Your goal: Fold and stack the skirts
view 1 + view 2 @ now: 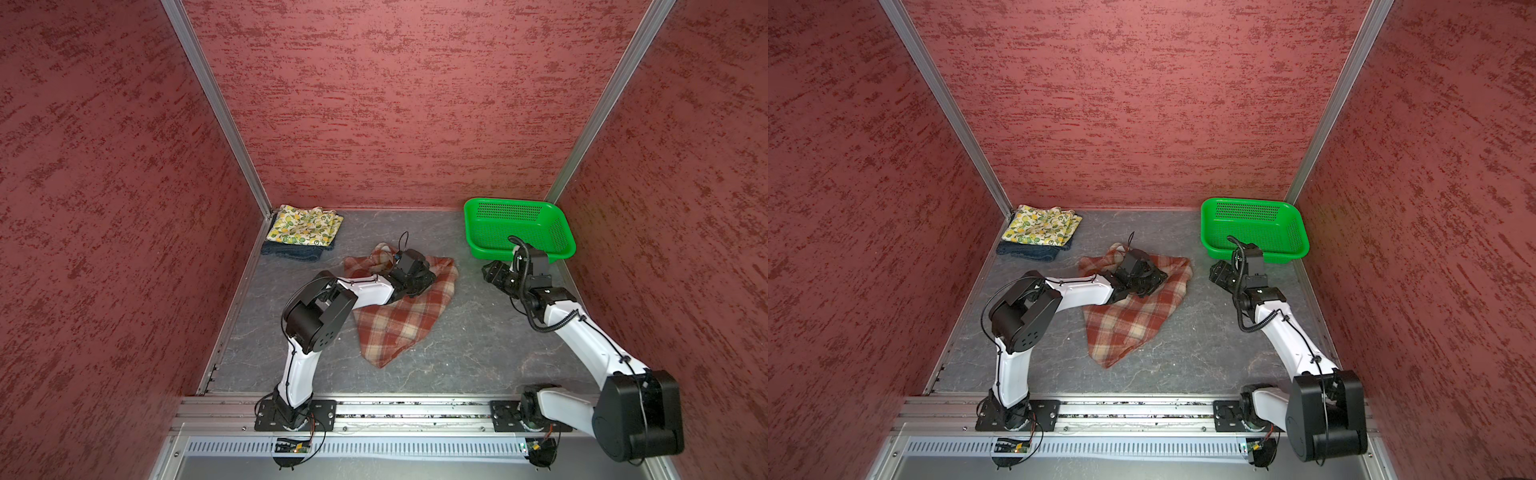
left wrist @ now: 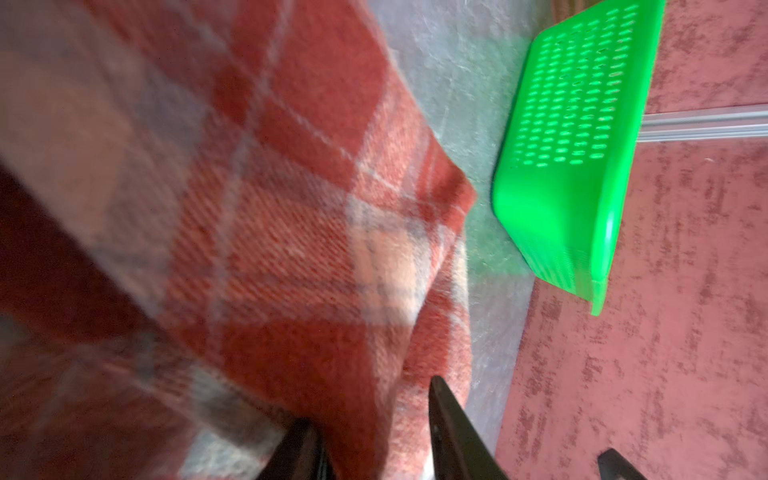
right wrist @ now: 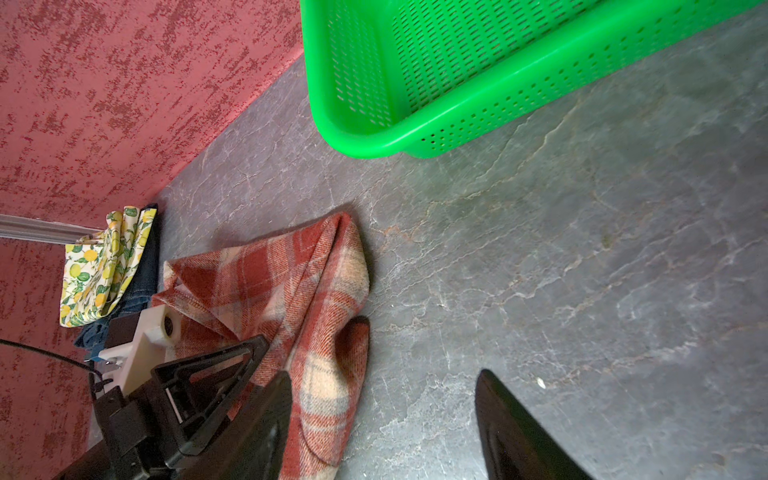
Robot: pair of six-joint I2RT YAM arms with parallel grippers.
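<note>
The rust plaid skirt [image 1: 399,328] lies crumpled mid-frame on the worktop [image 1: 457,353], a fold between the closing fingers of the left gripper [image 2: 370,399]. Right of it, the fingers of the right gripper [image 3: 386,374] stand spread. Beyond, upper left, the lemon-print skirt [image 1: 305,224] tops the folded denim skirt [image 1: 291,251].

The plaid skirt [image 1: 395,328] is rust and cream.

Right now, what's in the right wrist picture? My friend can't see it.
A rumpled plaid skirt lies on the grey table beside the open, empty right gripper. A green basket stands beyond it, and a lemon-print skirt lies on a denim skirt by the red wall.
</note>
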